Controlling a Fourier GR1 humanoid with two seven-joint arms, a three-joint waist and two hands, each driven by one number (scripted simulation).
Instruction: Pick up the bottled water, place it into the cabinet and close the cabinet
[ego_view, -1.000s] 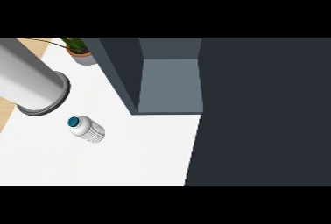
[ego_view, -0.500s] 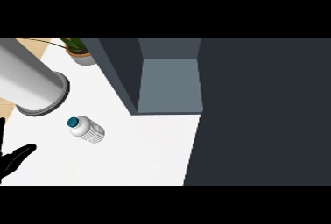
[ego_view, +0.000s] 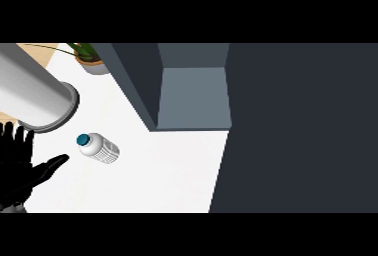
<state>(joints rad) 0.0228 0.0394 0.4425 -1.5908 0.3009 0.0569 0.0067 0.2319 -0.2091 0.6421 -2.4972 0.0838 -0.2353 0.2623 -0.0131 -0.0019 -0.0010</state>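
Water bottle (ego_view: 98, 148) w/ blue cap stands on the white bench (ego_view: 162, 175), beside the cabinet (ego_view: 193, 97) (door open). Left hand (ego_view: 18, 167) nearby, fingers spread, holding nothing.

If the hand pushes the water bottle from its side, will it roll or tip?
The bottled water looks round and ribbed, so it may roll if tipped over. It seems taller than wide, so tipping looks more likely. The left hand is open beside it.

bottled water (ego_view: 98, 148); teal cap; upright on counter; cabinet (ego_view: 193, 95) open
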